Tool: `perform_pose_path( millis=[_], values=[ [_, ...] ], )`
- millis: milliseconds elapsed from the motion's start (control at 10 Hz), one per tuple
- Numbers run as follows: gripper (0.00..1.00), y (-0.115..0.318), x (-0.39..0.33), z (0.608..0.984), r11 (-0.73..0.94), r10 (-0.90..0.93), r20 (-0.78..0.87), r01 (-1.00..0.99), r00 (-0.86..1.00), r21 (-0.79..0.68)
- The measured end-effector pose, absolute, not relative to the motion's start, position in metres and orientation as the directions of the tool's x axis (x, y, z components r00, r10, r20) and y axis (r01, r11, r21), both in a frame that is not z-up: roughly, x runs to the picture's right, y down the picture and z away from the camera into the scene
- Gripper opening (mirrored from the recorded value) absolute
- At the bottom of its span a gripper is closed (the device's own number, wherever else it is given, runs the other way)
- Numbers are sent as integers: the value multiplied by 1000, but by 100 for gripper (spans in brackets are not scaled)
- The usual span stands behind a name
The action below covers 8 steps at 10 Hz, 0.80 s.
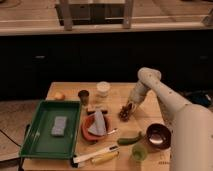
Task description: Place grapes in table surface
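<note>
At your far left, a green tray [44,144] lies on the table surface [118,97], with a grey-blue block [59,126] lying flat inside it. Just behind the tray's back right corner you have a small orange-yellow round thing [59,96], then a small dark cup [83,95], then a white container [103,89], all near the table's back edge.

Moving toward the middle, an orange-red plate [86,132] lies just right of the tray, with a grey piece [99,122] lying across it. In front of the plate, by the near edge, a white-handled tool [92,154] and a yellow stick-shaped item [106,160] lie side by side.

Right of the plate you find the grapes [123,114], a small dark reddish bunch in the middle-right part of the table. They seem to rest on the bare wood, though the view there is too murky to be sure. The gripper [128,108] is right at the bunch, reaching down from above and to the right, and you cannot tell whether it is grasping the grapes or has let go of them.

In front of the grapes lies a green curved vegetable [130,138], with a green cup [139,152] just beyond it toward the near edge. A dark bowl [158,135] stands to the right of both. The white arm [162,97] slopes up from the gripper to its elbow, then down to your lower right.
</note>
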State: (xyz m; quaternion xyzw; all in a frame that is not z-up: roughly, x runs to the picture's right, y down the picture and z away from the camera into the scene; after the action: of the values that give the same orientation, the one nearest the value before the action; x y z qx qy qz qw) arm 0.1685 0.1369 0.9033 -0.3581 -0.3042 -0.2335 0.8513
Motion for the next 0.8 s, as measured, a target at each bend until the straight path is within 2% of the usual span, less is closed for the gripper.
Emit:
perform_pose_path(
  millis=[200,800],
  values=[
    [78,136,168,904,630,-182,689,621,701,-466],
    [80,132,177,903,631,-172,697,621,697,-465]
  ],
)
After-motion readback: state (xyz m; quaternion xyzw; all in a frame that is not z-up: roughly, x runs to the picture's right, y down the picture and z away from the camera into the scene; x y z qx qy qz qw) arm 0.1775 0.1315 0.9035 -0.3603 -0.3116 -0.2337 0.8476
